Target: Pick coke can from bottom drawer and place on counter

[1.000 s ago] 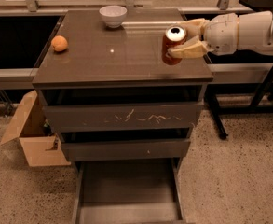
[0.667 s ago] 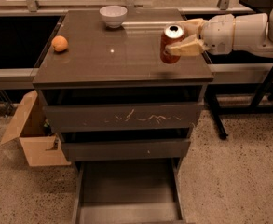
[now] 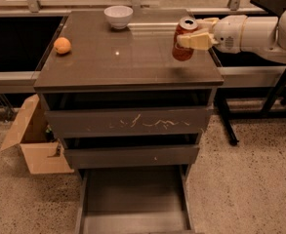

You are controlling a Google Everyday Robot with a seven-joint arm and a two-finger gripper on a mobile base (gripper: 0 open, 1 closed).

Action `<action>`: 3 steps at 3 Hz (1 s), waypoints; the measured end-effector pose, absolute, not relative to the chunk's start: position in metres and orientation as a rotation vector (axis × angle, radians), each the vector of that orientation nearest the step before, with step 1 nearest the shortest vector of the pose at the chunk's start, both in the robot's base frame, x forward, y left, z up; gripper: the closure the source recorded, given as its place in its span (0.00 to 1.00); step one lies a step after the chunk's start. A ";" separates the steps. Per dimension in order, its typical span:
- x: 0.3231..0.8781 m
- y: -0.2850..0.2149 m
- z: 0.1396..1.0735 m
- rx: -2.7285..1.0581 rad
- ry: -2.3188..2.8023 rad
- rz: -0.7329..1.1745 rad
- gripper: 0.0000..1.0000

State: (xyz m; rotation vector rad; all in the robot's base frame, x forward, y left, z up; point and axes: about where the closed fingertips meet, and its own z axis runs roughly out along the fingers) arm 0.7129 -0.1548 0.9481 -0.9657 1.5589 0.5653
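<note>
The red coke can [image 3: 183, 50] with a silver top is held upright at the right side of the counter [image 3: 113, 62], its base clear of the surface. My gripper [image 3: 195, 34] reaches in from the right and is shut on the can's upper part. The bottom drawer [image 3: 132, 199] is pulled open below, and its tray interior looks empty.
An orange [image 3: 62, 45] lies at the counter's left edge. A white bowl [image 3: 118, 16] stands at the back. A scratched upper drawer front [image 3: 128, 122] faces me. An open cardboard box [image 3: 32, 140] sits on the floor to the left. A dark table frame [image 3: 274, 91] stands to the right.
The can in the gripper has moved slightly toward the back of the counter. The arm followed it.
</note>
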 end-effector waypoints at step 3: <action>0.760 -0.173 0.918 -0.742 1.726 0.638 1.00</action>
